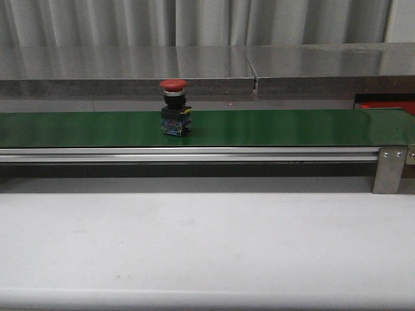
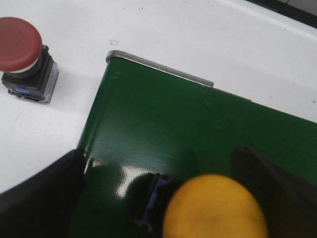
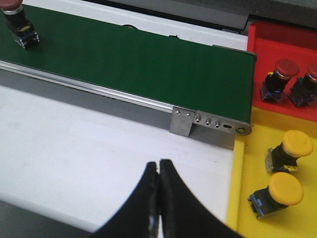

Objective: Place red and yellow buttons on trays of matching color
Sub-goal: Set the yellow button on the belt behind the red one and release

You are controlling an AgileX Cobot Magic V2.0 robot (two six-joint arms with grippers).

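step: yellow button (image 2: 214, 207) sits on the green belt (image 2: 198, 129) between the L gripper (image 2: 163, 198) fingers, near the belt's end. Looks like a drop onto the belt or a pick from it; can't tell which. Its body is mostly hidden under the cap.

L gripper: fingers spread wide, one each side of the yellow button, w/ gaps both sides. Not clamping it.

R gripper (image 3: 159, 198): fingers pressed together, holding nothing, above the white table (image 3: 74, 163) in front of the belt, near the trays.

red button (image 1: 174, 107): upright on the belt, left of centre in front view, far from the trays. R wrist cam shows it well along the belt from the tray end.

spare red (image 2: 24, 59): another red button on the white surface just off the belt's end, seen by L wrist cam only.

red tray (image 3: 282, 39): past the belt end, two red buttons in it already.

yellow tray (image 3: 257, 163): just beside the red tray, touching; two yellow buttons in it, standing upright.

progress: est. partway; four sorted, at least two on the belt plus the spare.

next move: prob. R arm opens, waits at the tray end, grips the red button by its body, sets it in the red tray. Timing matters if the belt runs.

writing: none legible; no brand or label readable on buttons, belt or trays.
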